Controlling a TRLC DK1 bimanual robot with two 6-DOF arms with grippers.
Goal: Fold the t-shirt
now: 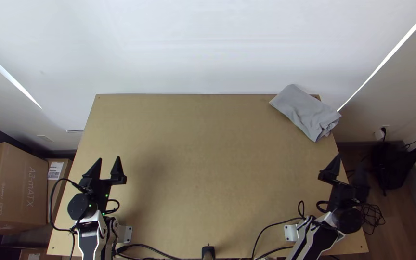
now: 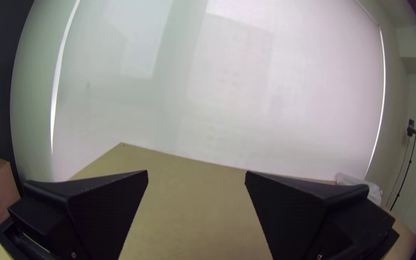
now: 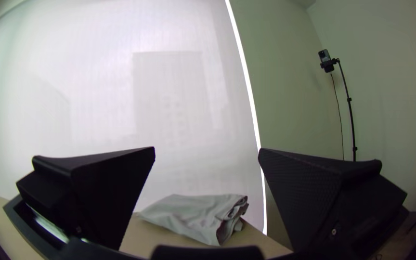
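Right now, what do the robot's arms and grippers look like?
Both arms have silver-white links with black panels and round black joints, with black cables looping beside them. The left gripper and right gripper are black, with broad, flat fingers that taper toward the tips; small green lights dot the left one's mount.

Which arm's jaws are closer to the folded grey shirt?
Right. The right gripper stands just below the grey shirt in the top view; the left gripper is across the table, near its left edge.
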